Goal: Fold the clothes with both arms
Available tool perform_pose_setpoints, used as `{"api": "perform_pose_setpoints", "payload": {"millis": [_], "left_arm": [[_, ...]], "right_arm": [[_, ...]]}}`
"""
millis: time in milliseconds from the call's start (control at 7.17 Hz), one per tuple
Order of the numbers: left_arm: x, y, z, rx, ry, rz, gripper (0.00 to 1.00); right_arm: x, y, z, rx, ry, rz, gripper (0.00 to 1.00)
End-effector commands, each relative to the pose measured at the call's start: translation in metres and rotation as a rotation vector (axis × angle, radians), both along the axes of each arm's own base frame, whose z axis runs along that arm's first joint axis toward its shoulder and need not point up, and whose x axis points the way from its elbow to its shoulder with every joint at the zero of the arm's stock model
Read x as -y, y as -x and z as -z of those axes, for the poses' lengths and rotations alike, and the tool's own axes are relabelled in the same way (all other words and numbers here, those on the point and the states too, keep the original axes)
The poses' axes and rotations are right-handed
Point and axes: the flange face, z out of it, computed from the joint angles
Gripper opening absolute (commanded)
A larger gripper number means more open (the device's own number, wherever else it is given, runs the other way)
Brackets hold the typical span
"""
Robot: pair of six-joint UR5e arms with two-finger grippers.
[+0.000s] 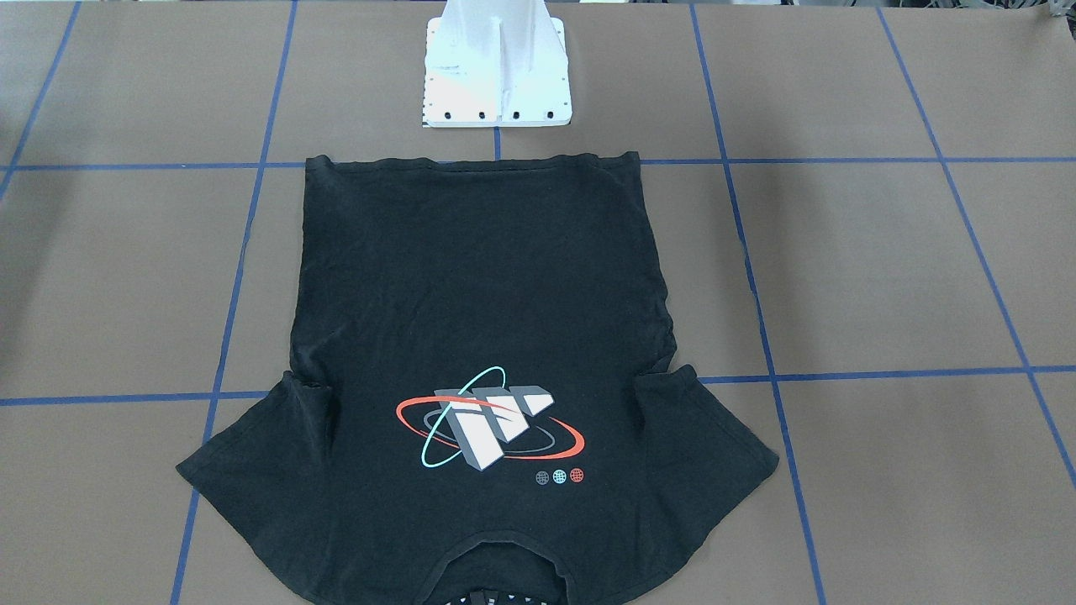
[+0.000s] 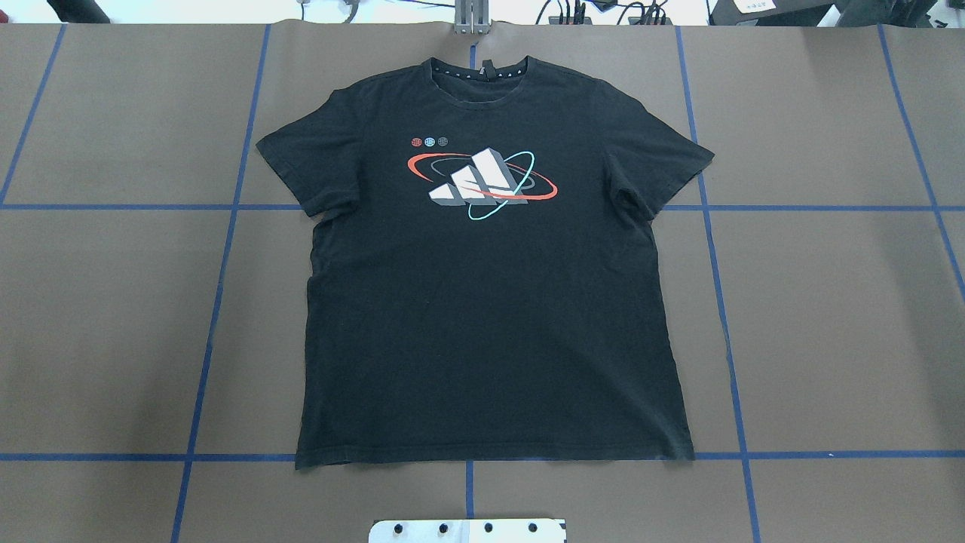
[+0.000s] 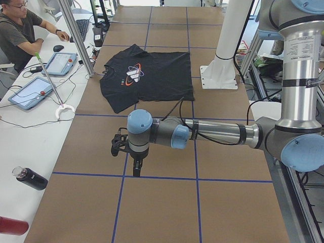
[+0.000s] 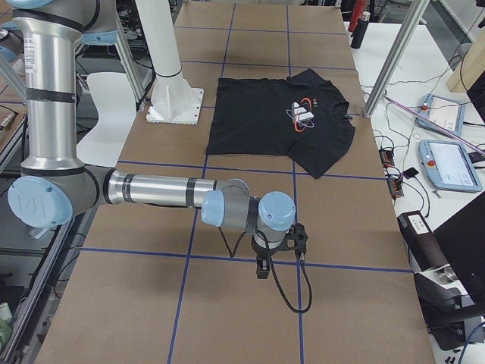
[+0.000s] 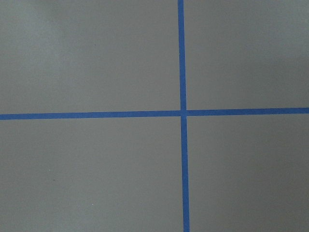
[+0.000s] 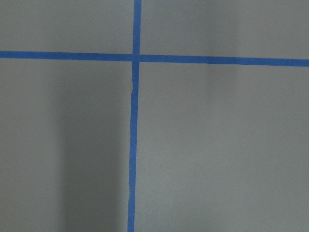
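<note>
Brown counter [image 2: 829, 302] gridded with blue tape. A black T-shirt [image 2: 482, 317] lies flat, print up, mid-counter, with its collar toward the edge opposite the robot. The left fingers [image 3: 136, 169] and right fingers [image 4: 262, 267] hang over opposite ends; whether spread or pressed together, cannot tell. Probably best to pinch matching points together.

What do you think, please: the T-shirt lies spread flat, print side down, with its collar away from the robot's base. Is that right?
Not quite: the T-shirt lies print side up, as the overhead exterior view shows. The rest holds: it is spread flat, with its collar away from the base.
</note>
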Motion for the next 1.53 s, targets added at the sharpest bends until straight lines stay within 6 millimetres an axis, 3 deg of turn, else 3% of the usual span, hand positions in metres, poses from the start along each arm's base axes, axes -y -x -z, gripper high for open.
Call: {"api": "perform_pose_setpoints", "payload": {"millis": [0, 279, 419, 558, 698, 837, 977, 1116, 1256, 1395], "left_arm": [[0.0, 0.0, 0.0, 0.002, 0.0, -0.002, 1.0], [0.012, -0.001, 0.012, 0.001, -0.031, -0.003, 1.0], [0.044, -0.003, 0.042, 0.004, -0.087, -0.003, 1.0], [0.063, -0.004, 0.067, -0.006, -0.133, -0.005, 1.0], [0.072, -0.019, 0.083, -0.016, -0.199, -0.034, 1.0], [0.089, -0.049, 0.075, -0.023, -0.261, -0.086, 1.0], [0.106, -0.062, 0.064, -0.033, -0.317, -0.095, 1.0], [0.128, -0.078, 0.063, -0.047, -0.349, -0.094, 1.0], [0.162, -0.106, 0.094, -0.06, -0.415, -0.127, 1.0], [0.187, -0.13, 0.117, -0.068, -0.465, -0.151, 1.0]], "right_arm": [[0.002, 0.0, 0.001, 0.0, -0.002, 0.0, 1.0], [0.018, 0.001, 0.015, 0.004, -0.02, -0.01, 1.0], [0.042, 0.002, 0.038, 0.007, -0.065, -0.008, 1.0], [0.062, 0.025, 0.057, 0.008, -0.113, 0.041, 1.0], [0.072, 0.033, 0.07, 0.011, -0.158, 0.049, 1.0], [0.092, 0.061, 0.099, 0.032, -0.213, 0.074, 1.0], [0.12, 0.106, 0.131, 0.031, -0.214, 0.092, 1.0], [0.152, 0.14, 0.175, 0.009, -0.247, 0.09, 1.0], [0.175, 0.165, 0.203, 0.005, -0.256, 0.088, 1.0], [0.187, 0.188, 0.206, 0.03, -0.35, 0.098, 1.0]]}}
